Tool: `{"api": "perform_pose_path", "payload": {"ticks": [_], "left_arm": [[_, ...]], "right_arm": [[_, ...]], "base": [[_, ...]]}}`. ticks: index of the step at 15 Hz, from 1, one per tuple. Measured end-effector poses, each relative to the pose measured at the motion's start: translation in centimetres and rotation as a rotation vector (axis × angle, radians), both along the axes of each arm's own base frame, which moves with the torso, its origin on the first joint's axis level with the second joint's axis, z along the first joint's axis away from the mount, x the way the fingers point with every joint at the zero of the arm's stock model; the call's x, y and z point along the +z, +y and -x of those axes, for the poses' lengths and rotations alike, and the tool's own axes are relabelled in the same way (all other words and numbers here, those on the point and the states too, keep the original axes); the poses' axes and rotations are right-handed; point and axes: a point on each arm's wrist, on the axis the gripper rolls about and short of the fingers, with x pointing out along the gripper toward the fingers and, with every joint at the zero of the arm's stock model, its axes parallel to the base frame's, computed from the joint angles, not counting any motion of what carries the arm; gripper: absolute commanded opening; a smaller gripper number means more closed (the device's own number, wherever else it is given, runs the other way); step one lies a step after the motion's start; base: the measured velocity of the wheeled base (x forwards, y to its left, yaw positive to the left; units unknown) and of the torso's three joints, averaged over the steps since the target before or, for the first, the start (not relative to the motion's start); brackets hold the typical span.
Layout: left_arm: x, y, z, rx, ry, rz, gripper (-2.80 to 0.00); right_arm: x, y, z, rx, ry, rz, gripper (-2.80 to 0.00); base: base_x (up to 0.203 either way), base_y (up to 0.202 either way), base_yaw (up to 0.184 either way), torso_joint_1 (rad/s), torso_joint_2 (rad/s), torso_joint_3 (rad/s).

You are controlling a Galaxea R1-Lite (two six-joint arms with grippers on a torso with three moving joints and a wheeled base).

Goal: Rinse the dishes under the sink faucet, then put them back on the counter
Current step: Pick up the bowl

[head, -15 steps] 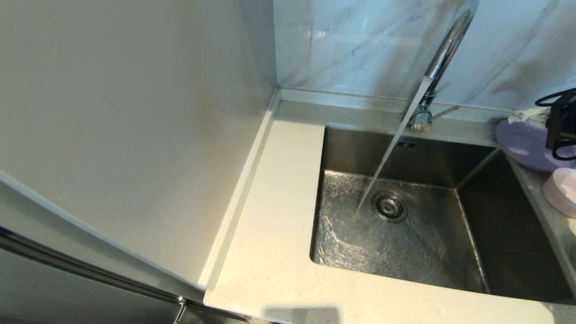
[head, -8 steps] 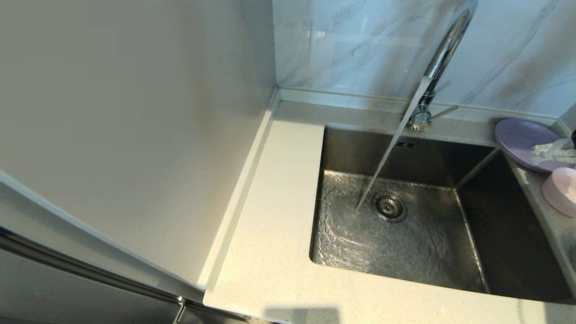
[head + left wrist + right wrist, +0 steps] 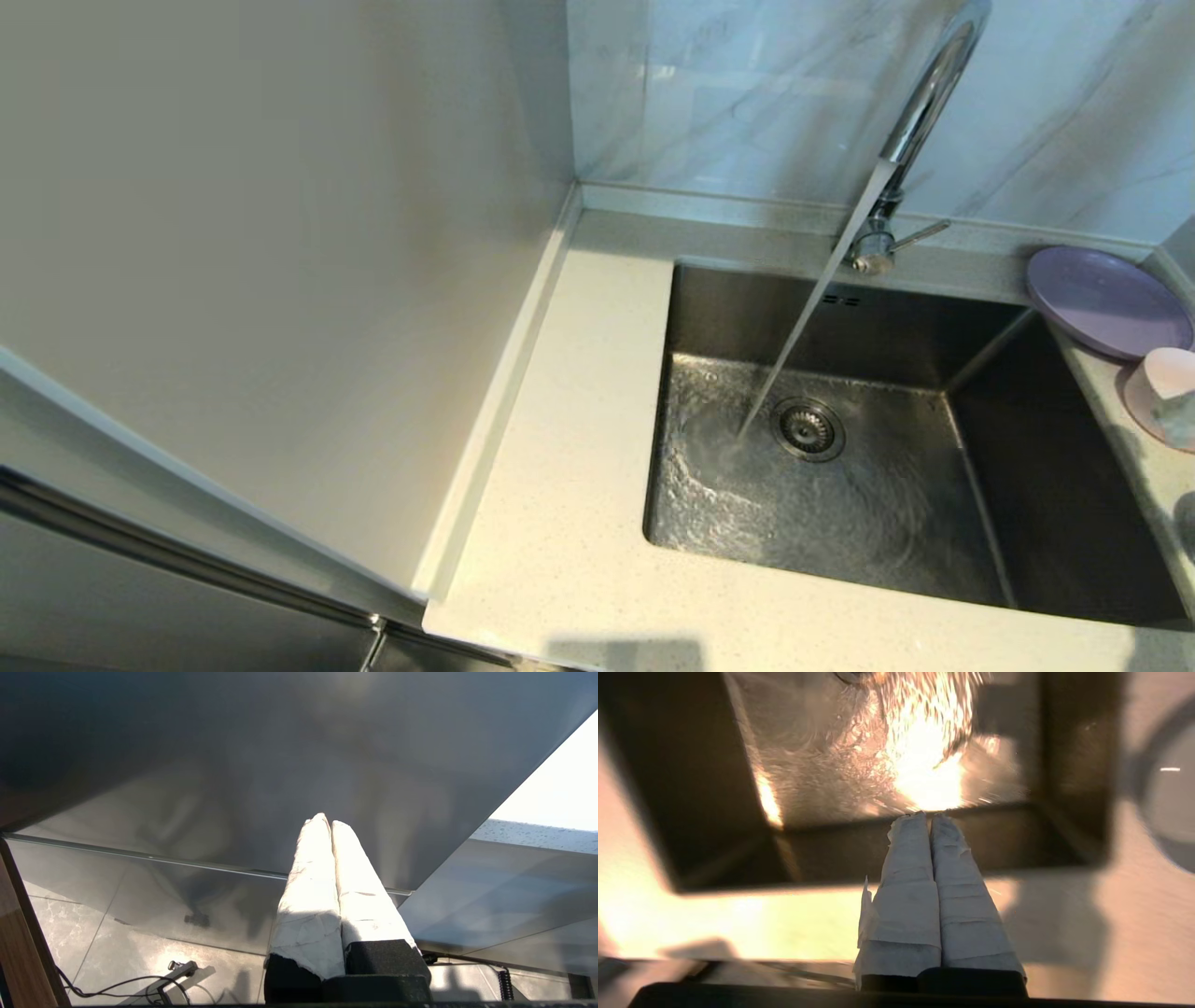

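The chrome faucet (image 3: 920,103) pours a steady stream into the steel sink (image 3: 840,317). Right of the basin, the lilac plate (image 3: 1106,301) and the pale pink bowl (image 3: 1158,378) sit on the counter (image 3: 560,485). My right gripper (image 3: 928,817) is shut and empty, hovering over the near rim of the sink (image 3: 859,854), with a round pale dish (image 3: 1174,798) off to one side. Its taped fingers (image 3: 1180,422) show only as a pale blur over the pink bowl at the head view's right edge. My left gripper (image 3: 325,820) is shut, parked low before a dark cabinet front.
A tall cream panel (image 3: 261,280) walls off the counter on the left. The grey-veined marble wall (image 3: 728,93) rises behind the faucet. Cables (image 3: 121,984) lie on the tiled floor below the left arm.
My right gripper has swung from above the lilac plate toward the near right, almost out of the head view. The plate now shows uncovered. Water keeps running.
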Motion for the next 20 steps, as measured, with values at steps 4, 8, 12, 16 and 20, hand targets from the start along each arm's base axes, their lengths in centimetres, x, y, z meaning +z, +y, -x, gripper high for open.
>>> {"api": "perform_pose_path", "payload": {"ticks": [4,8,12,16,20], "left_arm": [[0.0,0.0,0.0,0.0,0.0,0.0,-2.8],[0.0,0.0,0.0,0.0,0.0,0.0,-2.8],[0.0,0.0,0.0,0.0,0.0,0.0,-2.8],[0.0,0.0,0.0,0.0,0.0,0.0,-2.8],[0.0,0.0,0.0,0.0,0.0,0.0,-2.8]], "right_arm": [[-0.8,0.9,2.9,0.059,0.11,0.353,-2.8],[-1.5,1.0,4.0,0.074,0.17,0.457,-2.8],[-1.7,0.7,3.6,0.074,0.181,0.465,-2.8],[-2.3,0.1,2.6,0.066,0.21,0.452,-2.8],[-3.0,-0.6,1.3,0.035,0.26,0.467,0.0]], "base": [[0.0,0.0,0.0,0.0,0.0,0.0],[0.0,0.0,0.0,0.0,0.0,0.0],[0.0,0.0,0.0,0.0,0.0,0.0],[0.0,0.0,0.0,0.0,0.0,0.0],[0.0,0.0,0.0,0.0,0.0,0.0]]}}
